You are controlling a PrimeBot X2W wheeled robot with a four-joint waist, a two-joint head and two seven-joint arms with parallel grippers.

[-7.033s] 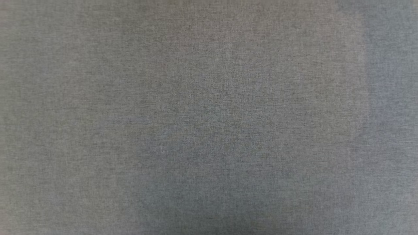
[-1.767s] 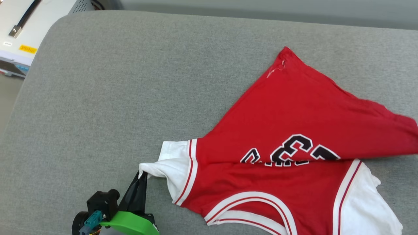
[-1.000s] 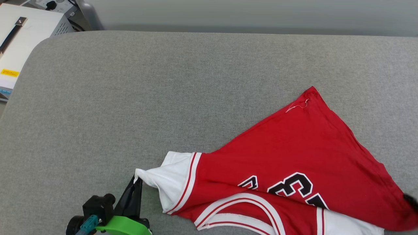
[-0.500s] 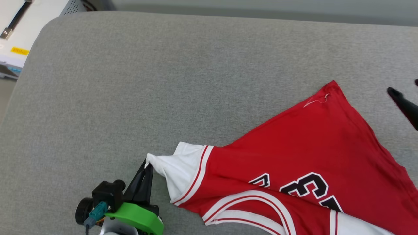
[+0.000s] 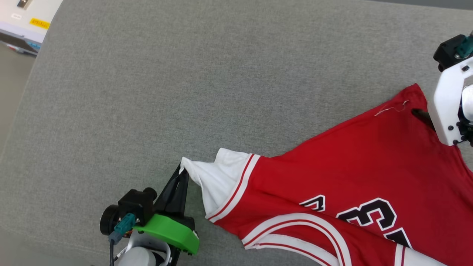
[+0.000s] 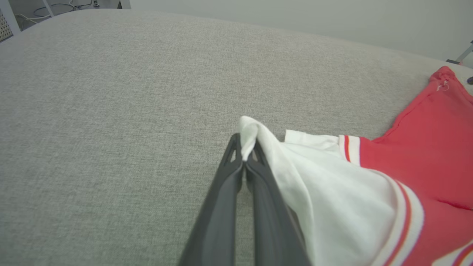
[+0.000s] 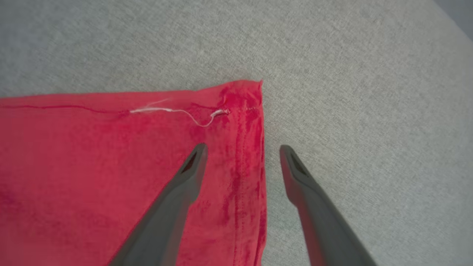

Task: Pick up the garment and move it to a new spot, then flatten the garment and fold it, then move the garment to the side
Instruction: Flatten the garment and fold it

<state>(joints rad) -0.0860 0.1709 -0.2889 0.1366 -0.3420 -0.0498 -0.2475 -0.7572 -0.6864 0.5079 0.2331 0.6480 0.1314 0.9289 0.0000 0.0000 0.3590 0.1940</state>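
We see a wide grey fabric-covered surface (image 5: pixel 166 74) with a rounded edge. Beyond its far left corner stands a white case (image 5: pixel 26 22) with a yellow label, and in the left wrist view a pale wall (image 6: pixel 332 22) runs behind the surface. The garment (image 5: pixel 351 173) lies on the right part of this surface, on the side nearer us. Its red body is spread out with part of the black, white-outlined number showing, and it runs off the lower right edge of the head view.

Our left gripper (image 5: pixel 181 176) has its fingers pressed together on the tip of the white sleeve (image 5: pixel 218 181) — the cloth is pinched right at the fingertips and drawn into a peak toward the left. Our right gripper (image 7: pixel 242 151) stands spread wide over the garment's far hem corner (image 7: pixel 245 96), beside a loose white thread (image 7: pixel 177 111). One finger is over the red cloth and the other over bare grey — it holds nothing. Its tips do not touch the cloth.
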